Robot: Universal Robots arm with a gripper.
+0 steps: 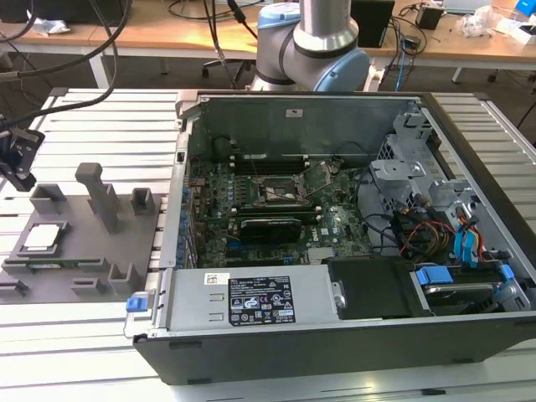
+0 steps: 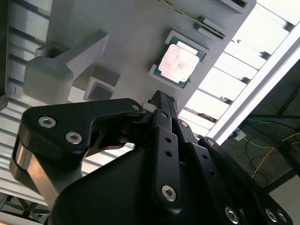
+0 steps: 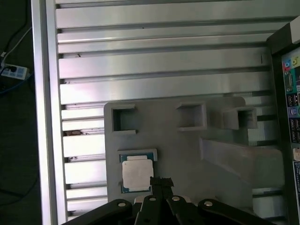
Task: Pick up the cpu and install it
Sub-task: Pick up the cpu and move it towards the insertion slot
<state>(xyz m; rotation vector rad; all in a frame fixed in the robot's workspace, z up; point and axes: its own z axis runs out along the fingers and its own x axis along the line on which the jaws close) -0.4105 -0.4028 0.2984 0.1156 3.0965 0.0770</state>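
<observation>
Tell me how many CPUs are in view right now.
1. The cpu lies in its recess on the grey fixture, at the exterior view's left, outside the computer case. Another could be hidden inside the case.

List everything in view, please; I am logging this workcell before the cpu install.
table: one, silver, slotted, under everything
fixture: one, grey, on the table, exterior view's left
cpu: one, silvery top, in a fixture recess
computer case: one, black, open, centre
motherboard socket: one, metal-framed, inside the case
robot arm: one, silver and blue, behind the case
end effector: one, black, shut, empty, over the fixture near the cpu
</observation>
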